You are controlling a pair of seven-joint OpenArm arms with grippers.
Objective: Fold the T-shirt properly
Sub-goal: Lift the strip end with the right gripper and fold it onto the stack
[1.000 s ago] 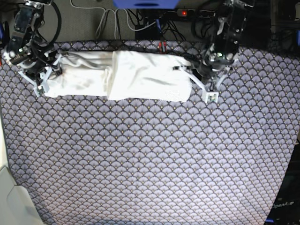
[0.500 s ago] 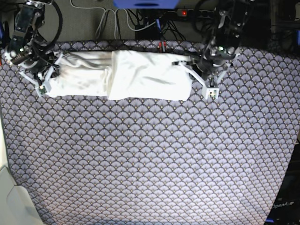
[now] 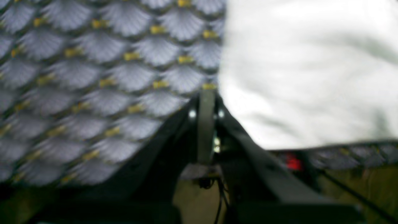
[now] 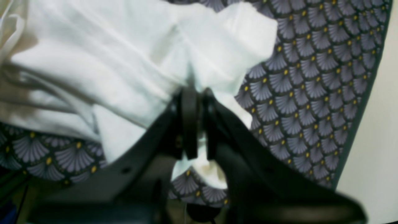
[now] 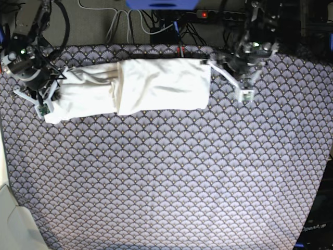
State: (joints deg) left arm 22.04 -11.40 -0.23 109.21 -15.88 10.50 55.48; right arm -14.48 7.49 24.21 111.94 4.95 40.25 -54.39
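The T-shirt (image 5: pixel 140 87) is seen as a long white band, plain side up, lying across the upper part of the base view on the desk (image 5: pixel 171 177), which is covered by a cloth patterned with grey fans and gold dots. A fold edge runs down the band left of its middle, where one layer overlaps another.

At the upper left of the base view, the right gripper (image 5: pixel 46 101) is set on the band's left end. In the right wrist view its dark fingers (image 4: pixel 189 124) are pressed together on a bunch of white cloth, so the shirt is pinched there, with loose folds spread over the upper left of that frame.

At the upper right of the base view, the left gripper (image 5: pixel 229 73) is placed by the band's right edge. In the blurred left wrist view its fingers (image 3: pixel 206 124) are pressed together at the cloth's border; whether cloth is caught between them cannot be told.

Behind the desk, along the top edge of the base view, a tangle of cables (image 5: pixel 156 26) and a power strip with a red light (image 5: pixel 204 14) are seen.
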